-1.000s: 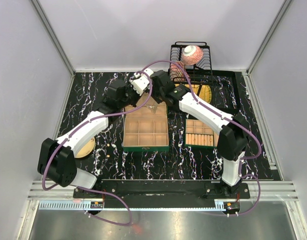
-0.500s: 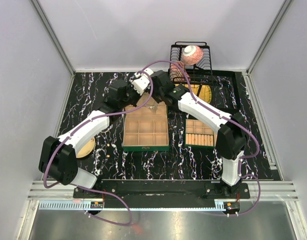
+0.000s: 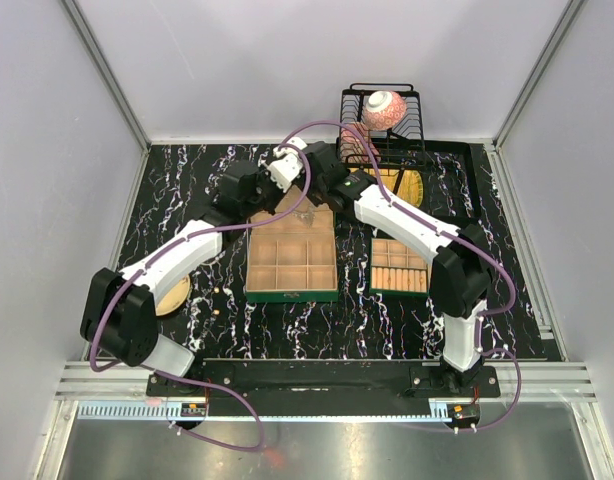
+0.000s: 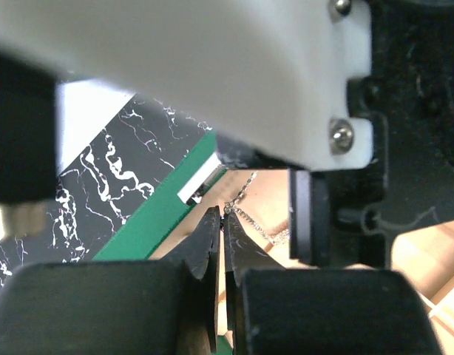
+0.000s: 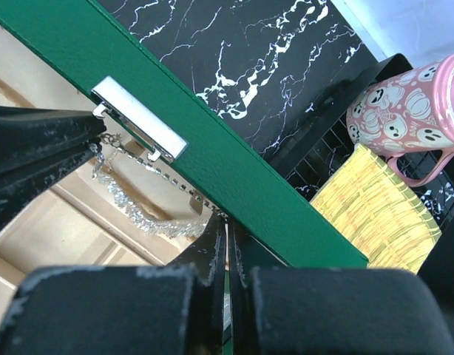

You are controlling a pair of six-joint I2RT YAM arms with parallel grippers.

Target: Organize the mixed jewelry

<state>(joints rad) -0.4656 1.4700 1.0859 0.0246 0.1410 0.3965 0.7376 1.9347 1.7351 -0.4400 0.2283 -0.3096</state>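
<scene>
Where both arms meet at the far side of the marbled black table [image 3: 187,190], the bigger green box [image 3: 292,295] lies open. Both the left gripper [image 4: 222,216] and the right gripper [image 5: 225,223] have their 2 fingers pinched together on 1 silver chain [image 5: 149,211], which is strung between them over the box's far wall, just beside its clasp [image 5: 138,118].

Blk marbled table [image 3: 187,180] w/ plain grey walls [image 3: 287,60].

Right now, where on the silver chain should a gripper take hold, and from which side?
Probably the thin links near an end, pinched from above: the silver chain hangs between the left gripper and right gripper, its sparkly middle sagging.
</scene>
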